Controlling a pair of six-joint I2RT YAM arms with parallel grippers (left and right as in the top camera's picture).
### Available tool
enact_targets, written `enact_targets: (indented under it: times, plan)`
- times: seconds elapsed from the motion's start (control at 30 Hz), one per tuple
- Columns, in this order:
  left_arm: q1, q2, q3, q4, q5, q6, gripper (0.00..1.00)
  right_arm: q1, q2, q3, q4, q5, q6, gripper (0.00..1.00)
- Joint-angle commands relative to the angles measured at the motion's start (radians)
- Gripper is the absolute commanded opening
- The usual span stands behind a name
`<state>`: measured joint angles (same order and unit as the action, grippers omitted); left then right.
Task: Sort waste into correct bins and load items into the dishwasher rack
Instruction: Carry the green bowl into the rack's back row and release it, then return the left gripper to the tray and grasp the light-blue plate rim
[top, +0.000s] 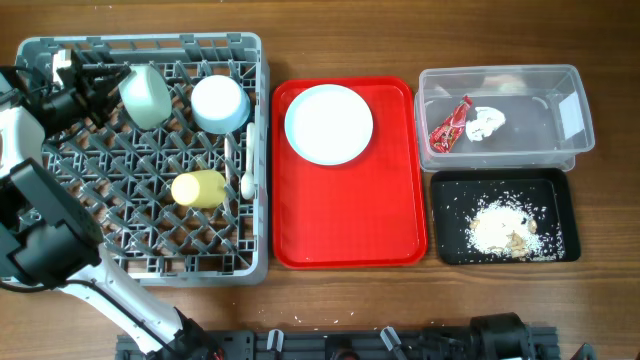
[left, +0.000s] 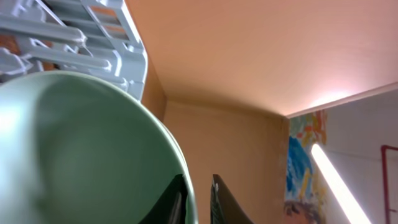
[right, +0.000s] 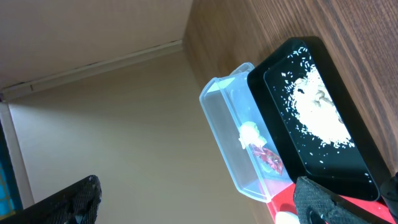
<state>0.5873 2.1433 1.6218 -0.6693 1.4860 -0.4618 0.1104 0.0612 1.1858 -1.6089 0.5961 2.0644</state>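
The grey dishwasher rack holds the pale green bowl on its side, the small light blue bowl, the yellow cup and the white fork and spoon. My left gripper is slightly open around the green bowl's rim, with one finger inside and one outside. The light blue plate lies on the red tray. The clear tub holds the red wrapper and the tissue. The black tray holds the rice scraps. My right gripper is open and empty.
The right wrist view looks from above at the clear tub, the black tray and a corner of the red tray. Bare wooden table lies in front of the rack and trays. The left arm body overhangs the rack's left side.
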Motion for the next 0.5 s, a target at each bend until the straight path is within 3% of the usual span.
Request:
enact_targets:
  times: [0.0, 0.03, 0.17, 0.27, 0.3, 0.4, 0.47]
  plan:
    - [0.027, 0.006, -0.005, -0.001, -0.060, 0.006, 0.19, -0.001, -0.006, -0.002, 0.002, 0.010, 0.007, 1.00]
    - [0.028, 0.006, -0.005, -0.002, -0.068, 0.006, 0.27, -0.001, -0.006, -0.002, 0.002, 0.010, 0.007, 1.00]
    - [0.042, 0.004, -0.005, -0.001, -0.150, 0.005, 0.28, -0.001, -0.006, -0.002, 0.002, 0.010, 0.007, 1.00]
    - [0.068, 0.002, -0.005, -0.029, -0.161, 0.005, 0.36, -0.001, -0.006, -0.002, 0.002, 0.010, 0.007, 1.00]
    - [0.080, -0.002, -0.005, -0.052, -0.161, 0.005, 0.42, -0.001, -0.006, -0.002, 0.002, 0.010, 0.007, 1.00]
    - [0.114, -0.043, -0.005, -0.127, -0.182, 0.003, 0.75, -0.001, -0.006, -0.002, 0.002, 0.010, 0.007, 1.00]
    - [0.136, -0.100, -0.005, -0.157, -0.242, -0.016, 0.84, -0.001, -0.006, -0.002, 0.002, 0.010, 0.007, 1.00]
